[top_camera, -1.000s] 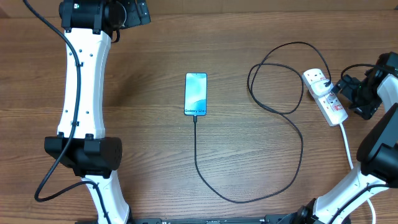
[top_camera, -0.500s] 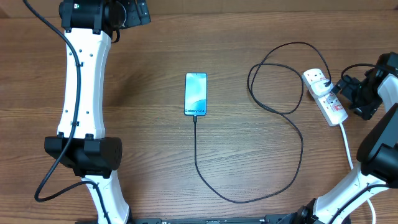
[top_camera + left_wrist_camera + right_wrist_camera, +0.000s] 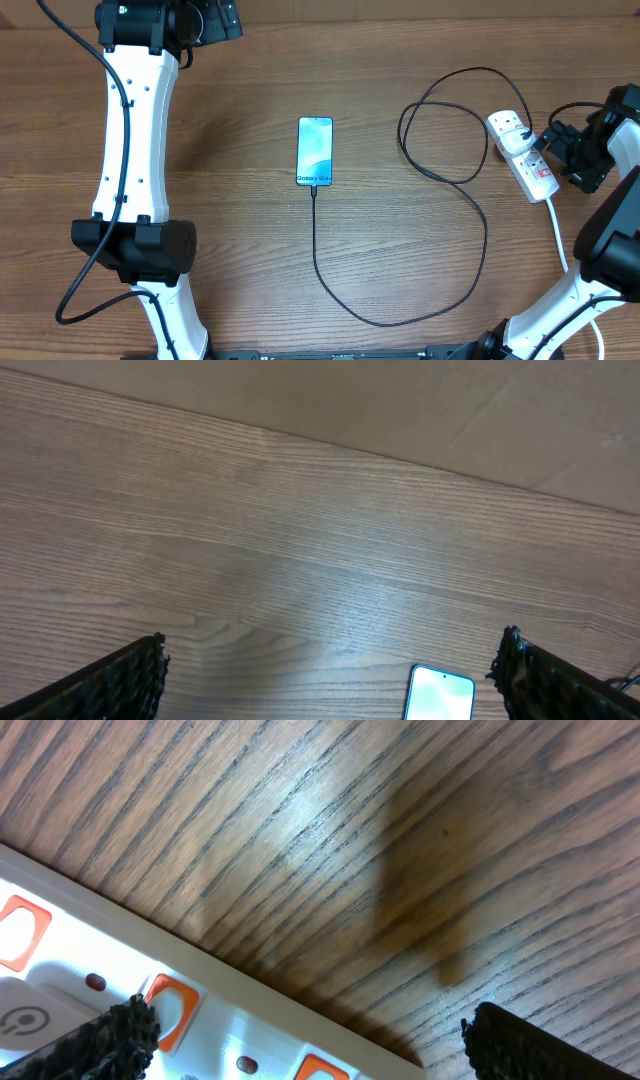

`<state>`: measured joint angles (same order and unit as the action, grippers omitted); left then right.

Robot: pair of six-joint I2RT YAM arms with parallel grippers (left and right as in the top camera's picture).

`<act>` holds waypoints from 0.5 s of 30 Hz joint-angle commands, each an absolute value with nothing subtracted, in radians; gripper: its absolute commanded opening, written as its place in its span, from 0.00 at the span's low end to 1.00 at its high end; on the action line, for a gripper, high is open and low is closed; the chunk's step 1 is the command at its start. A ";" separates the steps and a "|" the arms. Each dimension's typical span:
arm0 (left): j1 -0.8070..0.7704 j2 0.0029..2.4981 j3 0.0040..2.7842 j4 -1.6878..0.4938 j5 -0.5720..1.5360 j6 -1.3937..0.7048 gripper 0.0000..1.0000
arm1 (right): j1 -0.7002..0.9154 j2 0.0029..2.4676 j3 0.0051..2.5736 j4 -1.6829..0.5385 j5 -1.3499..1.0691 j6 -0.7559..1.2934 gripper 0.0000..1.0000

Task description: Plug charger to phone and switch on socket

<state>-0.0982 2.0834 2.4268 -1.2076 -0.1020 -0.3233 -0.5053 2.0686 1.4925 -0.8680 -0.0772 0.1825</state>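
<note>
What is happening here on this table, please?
Two robot arms are working on charging a phone. The phone lies lit in the middle of the table. One end of the charger seems to be in its lower edge, and the other end reaches the socket on the right. The right gripper hovers open just over the socket, near its red switches. The left gripper is open and holds nothing.

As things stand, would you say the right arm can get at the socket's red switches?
Probably yes: the right gripper is open right at the socket, with a red switch just ahead and nothing between.
</note>
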 commanded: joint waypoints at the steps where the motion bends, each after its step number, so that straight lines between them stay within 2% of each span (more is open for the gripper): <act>1: -0.105 2.091 2.423 -1.207 -0.111 -0.337 1.00 | -0.497 2.091 1.492 -0.892 -0.099 0.156 1.00; 15: -0.105 2.091 2.423 -1.207 -0.111 -0.337 1.00 | -0.484 2.069 1.494 -0.915 -0.106 0.168 1.00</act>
